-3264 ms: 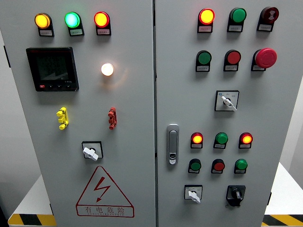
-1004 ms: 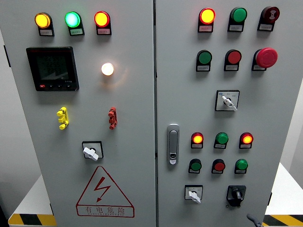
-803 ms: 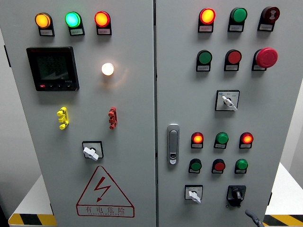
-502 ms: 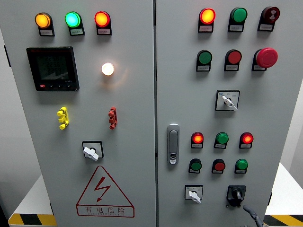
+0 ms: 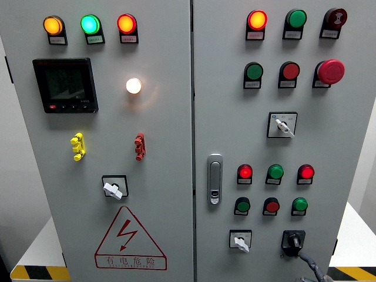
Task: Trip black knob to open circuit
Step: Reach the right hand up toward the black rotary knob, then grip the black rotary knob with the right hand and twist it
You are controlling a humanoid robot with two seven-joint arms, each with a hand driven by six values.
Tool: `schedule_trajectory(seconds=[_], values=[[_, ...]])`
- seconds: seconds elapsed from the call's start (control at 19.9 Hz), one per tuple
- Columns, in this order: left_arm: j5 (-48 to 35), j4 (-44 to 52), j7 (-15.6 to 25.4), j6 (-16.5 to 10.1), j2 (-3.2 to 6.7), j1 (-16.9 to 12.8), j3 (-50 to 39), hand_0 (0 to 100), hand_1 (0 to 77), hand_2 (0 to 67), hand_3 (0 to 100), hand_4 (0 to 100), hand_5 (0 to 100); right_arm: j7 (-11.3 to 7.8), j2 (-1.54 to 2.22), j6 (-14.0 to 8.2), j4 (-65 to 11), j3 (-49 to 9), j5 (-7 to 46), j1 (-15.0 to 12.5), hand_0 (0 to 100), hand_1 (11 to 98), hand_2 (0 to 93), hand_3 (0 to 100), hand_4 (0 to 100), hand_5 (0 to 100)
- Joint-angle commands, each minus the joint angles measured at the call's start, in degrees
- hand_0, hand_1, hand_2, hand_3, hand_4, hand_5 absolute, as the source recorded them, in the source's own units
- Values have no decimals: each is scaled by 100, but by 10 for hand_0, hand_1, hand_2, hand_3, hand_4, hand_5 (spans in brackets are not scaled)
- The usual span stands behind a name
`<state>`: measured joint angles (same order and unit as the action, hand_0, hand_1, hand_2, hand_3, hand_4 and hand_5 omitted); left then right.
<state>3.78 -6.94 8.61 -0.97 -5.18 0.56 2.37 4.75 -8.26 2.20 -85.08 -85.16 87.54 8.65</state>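
Observation:
The black knob (image 5: 293,241) sits at the lower right of the right cabinet door (image 5: 258,135), on a black square base, with its pointer roughly upright. A thin grey part of my right hand (image 5: 307,262) comes up from the bottom edge. Its tip lies just below and to the right of the knob, at or very near the base. The remainder of the hand is below the picture. My left hand is out of view.
A white selector switch (image 5: 239,241) is left of the knob. Above it are a row of small buttons (image 5: 271,205) and lit lamps (image 5: 245,172). The door handle (image 5: 214,179) is by the seam. The left door (image 5: 117,147) carries a meter, lamps and a warning triangle.
My right hand has risen from the bottom right corner, up and to the left, to the knob's lower right. The two red lamps above now glow plain red instead of orange-centred.

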Motion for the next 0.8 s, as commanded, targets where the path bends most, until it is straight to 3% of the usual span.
schedule_trajectory(seconds=[0.0,0.75], values=[[0,0,0,0,-1,-3,0,0,30,129,213,65,15,0,0,0,44,0,0,66,919,968,37,867,984,1000],[0,0,0,0,-1,5,0,0,30,129,213,66,15,79,9,35,27,70,-9,119,947,954,40,869,990,1000]])
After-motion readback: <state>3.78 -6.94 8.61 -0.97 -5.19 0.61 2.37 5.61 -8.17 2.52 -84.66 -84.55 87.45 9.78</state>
